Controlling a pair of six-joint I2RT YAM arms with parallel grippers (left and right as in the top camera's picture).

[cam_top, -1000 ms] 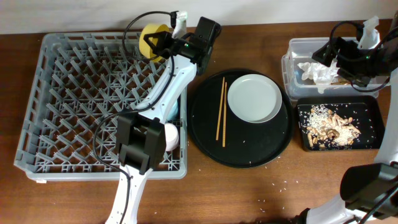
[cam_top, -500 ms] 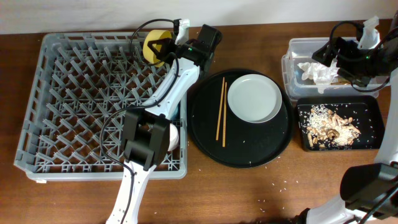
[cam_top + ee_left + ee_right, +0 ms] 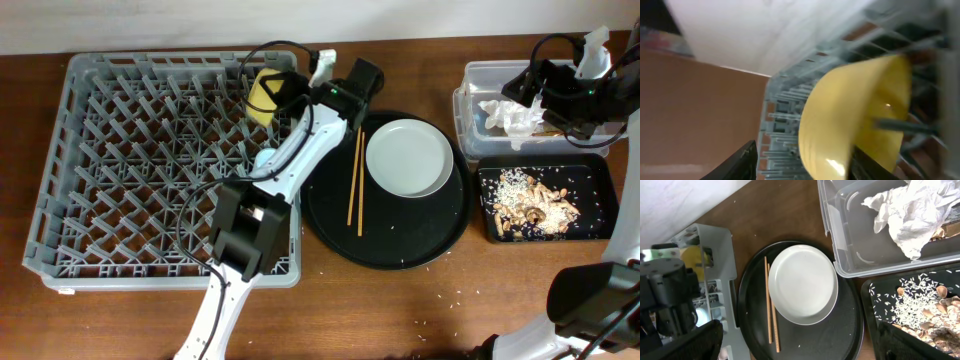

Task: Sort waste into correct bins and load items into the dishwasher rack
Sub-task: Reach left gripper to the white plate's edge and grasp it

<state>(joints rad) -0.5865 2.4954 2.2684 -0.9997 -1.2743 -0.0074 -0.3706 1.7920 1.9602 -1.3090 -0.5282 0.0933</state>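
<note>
The yellow bowl stands on its edge among the pegs at the far right corner of the grey dishwasher rack. My left gripper straddles it. In the left wrist view the bowl sits between the parted fingers of the left gripper, with a gap on the left side. A white plate and wooden chopsticks lie on the round black tray. A light blue cup peeks out under the left arm. My right gripper hangs open and empty over the bins.
The clear tub holds crumpled white tissue. The black rectangular tray in front of it holds rice and brown food scraps. Crumbs dot the table in front of the round tray. The left arm stretches over the rack's right side.
The left arm carried the yellow bowl rightward along the rack's far edge and a little nearer, and its jaws have parted from the bowl. The right arm has not moved.
</note>
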